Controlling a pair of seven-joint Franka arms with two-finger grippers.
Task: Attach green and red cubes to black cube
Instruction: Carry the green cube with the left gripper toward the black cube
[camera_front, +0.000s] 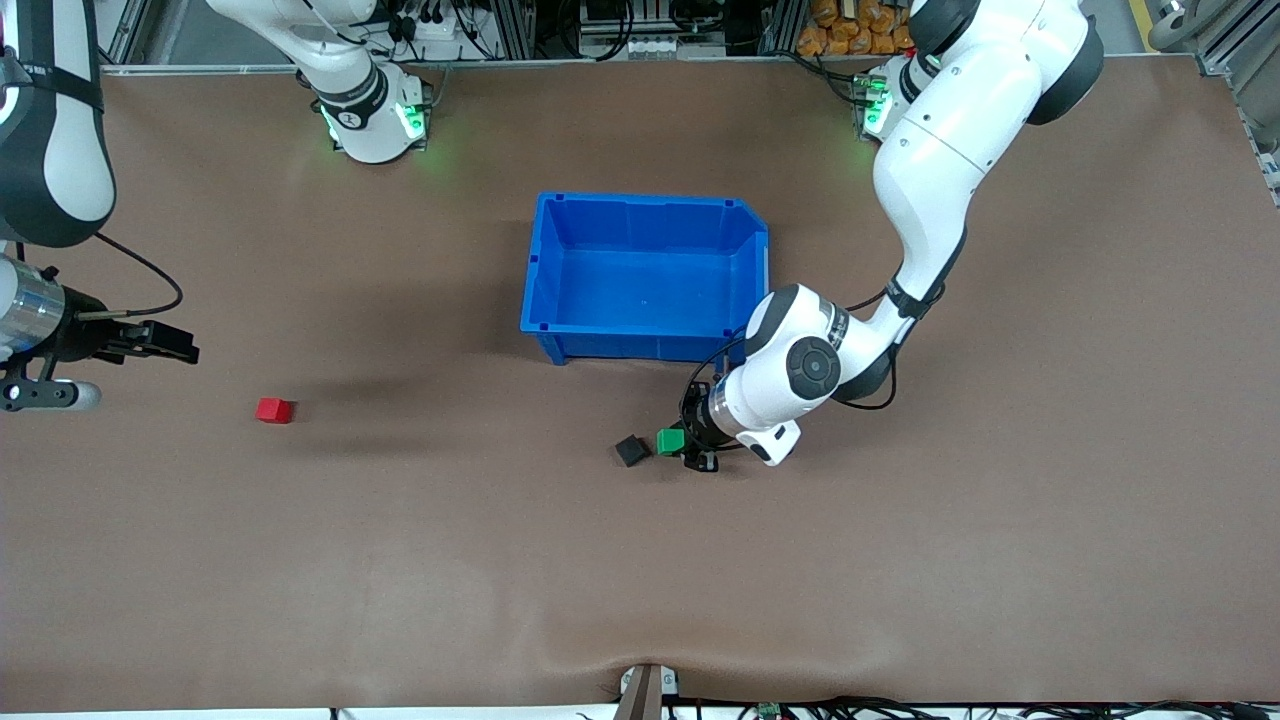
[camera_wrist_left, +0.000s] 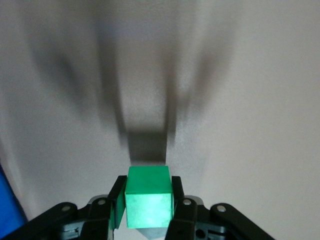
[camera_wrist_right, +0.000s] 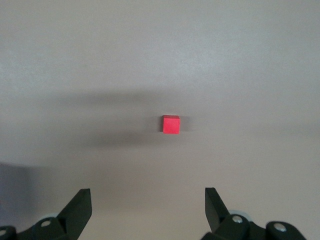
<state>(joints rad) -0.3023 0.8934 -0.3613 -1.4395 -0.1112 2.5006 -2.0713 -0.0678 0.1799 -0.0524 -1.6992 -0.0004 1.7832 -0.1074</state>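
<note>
A: Surface? Room?

B: Brown table (camera_front: 1000, 560), matte, faintly creased toward the front camera's edge. Racks, cables and orange bags along the robots' end. Both bases lit green.

A: Edges, room to move?

B: Blue bin (camera_front: 548, 262) near the middle, open top, nothing seen inside. Wide bare brown nearer the front camera than the cubes. Red cube (camera_front: 274, 410) alone toward the right arm's end, well apart from the rest.

A: Other cubes?

B: Black cube (camera_front: 632, 450) flat on the table, nearer the front camera than the bin, turned at a slant. Green cube (camera_front: 670, 441) just beside it, toward the left arm's end; touching or a hair apart, could not tell.

A: Left gripper?

B: Left gripper (camera_front: 690, 445) low by the table, clamped on the green cube (camera_wrist_left: 148, 197). Fingers (camera_wrist_left: 118, 200) pressed flat to two facing sides. Cube's shadow cast on the brown close ahead.

A: Right gripper?

B: Right gripper (camera_front: 185, 345) up in the air at the right arm's end of the table, waiting. Jaws spread wide, nothing between. Fingertips (camera_wrist_right: 80, 205) well apart in the right wrist view, red cube (camera_wrist_right: 170, 124) on the table ahead of them, untouched.
</note>
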